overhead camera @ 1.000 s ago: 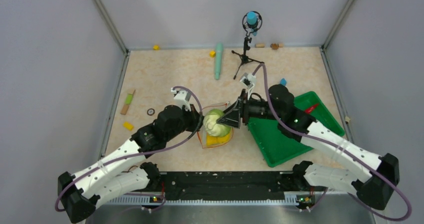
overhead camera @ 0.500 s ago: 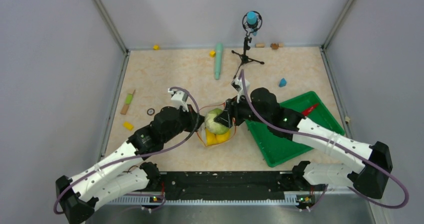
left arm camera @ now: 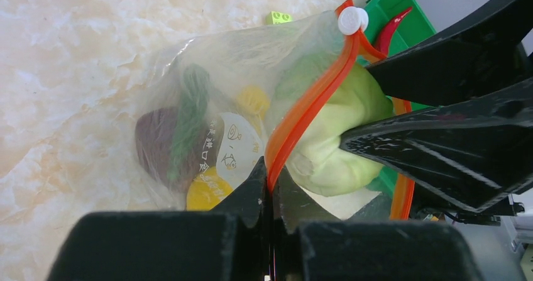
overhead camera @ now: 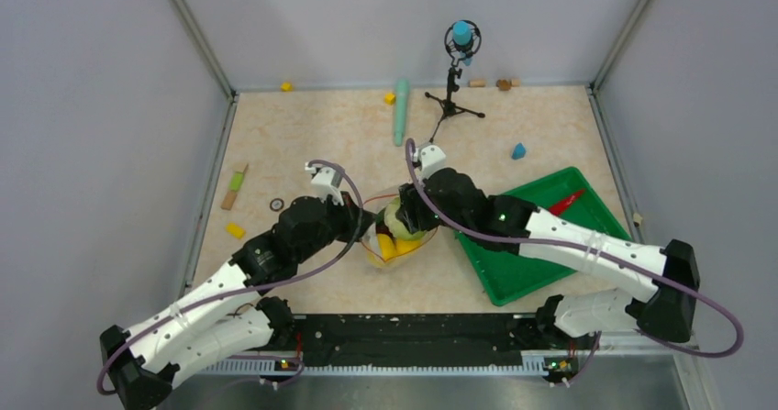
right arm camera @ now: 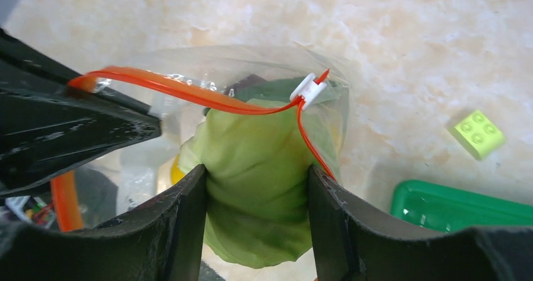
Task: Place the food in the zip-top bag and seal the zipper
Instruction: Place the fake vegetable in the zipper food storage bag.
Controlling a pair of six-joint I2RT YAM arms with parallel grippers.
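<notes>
"Two grippers are working at the bag [left arm camera: 188, 61], yes? What is the left gripper [left arm camera: 269, 183] doing?"

"It is pinching the zipper [left arm camera: 314, 99], its jaws pressed tight on the orange strip. The mouth is standing open."

"And the right gripper [right arm camera: 256, 193]?"

"It is squeezing the green ball [right arm camera: 251, 149] between its fingers. The ball is sitting in the bag's mouth, under the strip, near the white slider [right arm camera: 308, 87]."

"Where is the bag lying?"

"On the table [overhead camera: 303, 135], between the arms, just beside the tray [overhead camera: 514, 277]. Yellow pieces [left arm camera: 207, 193] and a dark red piece [left arm camera: 154, 143] are lying inside."
</notes>
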